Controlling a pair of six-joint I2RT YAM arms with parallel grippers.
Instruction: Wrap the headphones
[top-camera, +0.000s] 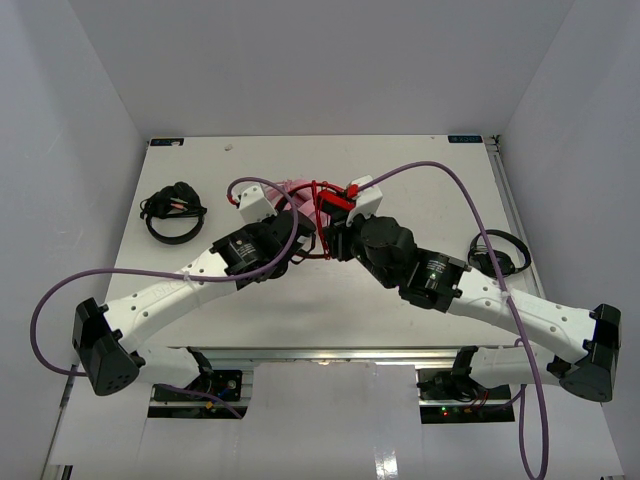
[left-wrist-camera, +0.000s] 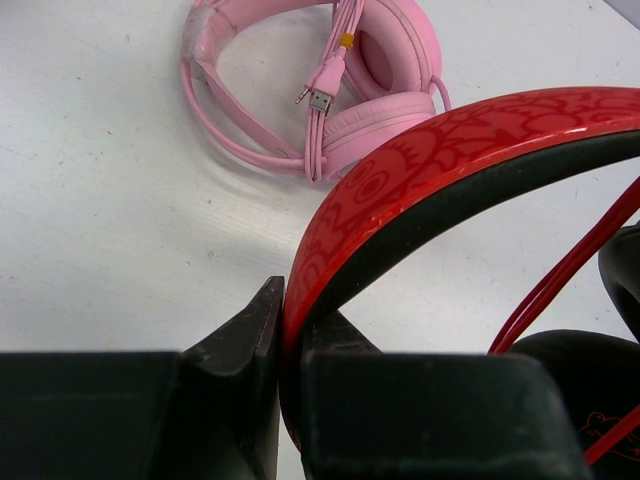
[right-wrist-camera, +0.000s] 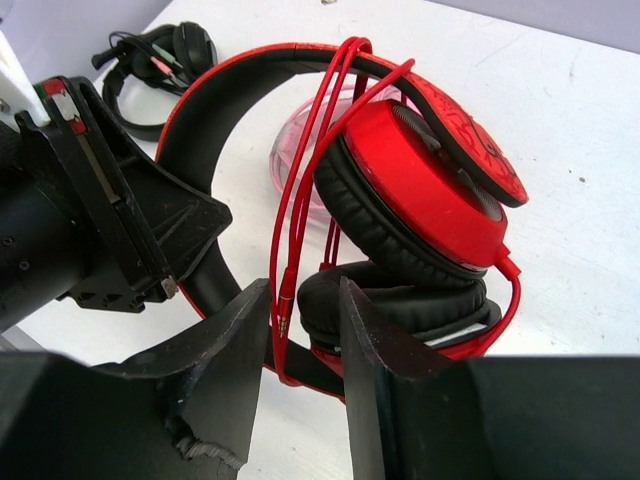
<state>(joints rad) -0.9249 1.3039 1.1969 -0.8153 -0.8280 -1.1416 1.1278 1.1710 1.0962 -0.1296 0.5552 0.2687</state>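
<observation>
Headphones (right-wrist-camera: 430, 190) in glossy red hang above the middle of the white surface (top-camera: 350, 300), gripped between two robot arms and just in front of a pink pair (left-wrist-camera: 395, 60). The red band carries a darker red print of round, cartoon-like shapes. Its inner lining is black, and so are the thick ear pads. The two ear cups are folded in toward each other, one above the other.

A thin red cable (right-wrist-camera: 300, 190) loops over the top of the band in several strands and drops past the cups. Its plug (right-wrist-camera: 283, 312) hangs at the bottom of the loop.

The left pincer (left-wrist-camera: 284, 320) is clenched on the band near its middle, with its two fingers pressed against the red outer face and the black lining. The right pincer (right-wrist-camera: 300, 320) stands released, its fingers parted, with the cable and plug hanging in the gap close to one finger.

Dark scribbled marks on the upper cup and a red mark on an ear pad (left-wrist-camera: 600, 425) are too small or cropped to read.

A black pair of headphones (top-camera: 172, 212) lies well off to the left, and another dark pair (top-camera: 497, 255) sits near the right edge.
</observation>
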